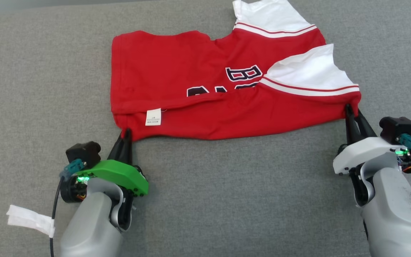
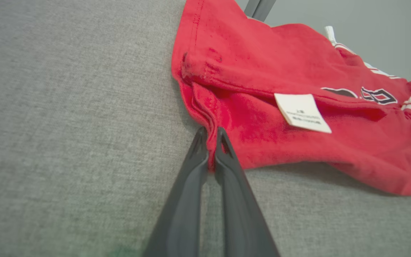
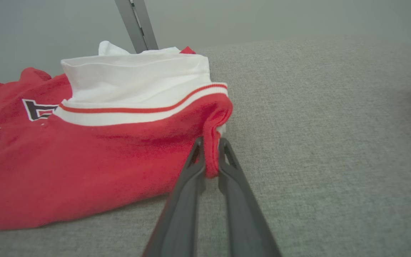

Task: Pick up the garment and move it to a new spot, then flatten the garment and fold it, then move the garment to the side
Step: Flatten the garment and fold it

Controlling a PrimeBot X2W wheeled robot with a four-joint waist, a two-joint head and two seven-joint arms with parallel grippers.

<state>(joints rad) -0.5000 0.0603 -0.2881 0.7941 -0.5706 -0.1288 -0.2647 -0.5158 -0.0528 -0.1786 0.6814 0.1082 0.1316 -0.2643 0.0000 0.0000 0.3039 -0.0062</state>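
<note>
— What is the red and white cloth shirt (image 1: 198, 89) like?
— Soft and matt, a bit fuzzy. Its small white tag (image 1: 153, 117) looks smooth, like thin cloth or paper.
— And the flat grey woven cloth surface (image 1: 227, 185) under it?
— Rough, not shiny.
— The left gripper (image 1: 125, 132)?
— Its long dark fingers (image 2: 187, 200) look like smooth matt plastic. Its green plastic cover (image 1: 120, 175) shines a little. The right gripper (image 1: 351, 109) has a white plastic cover (image 1: 362, 151).
</note>
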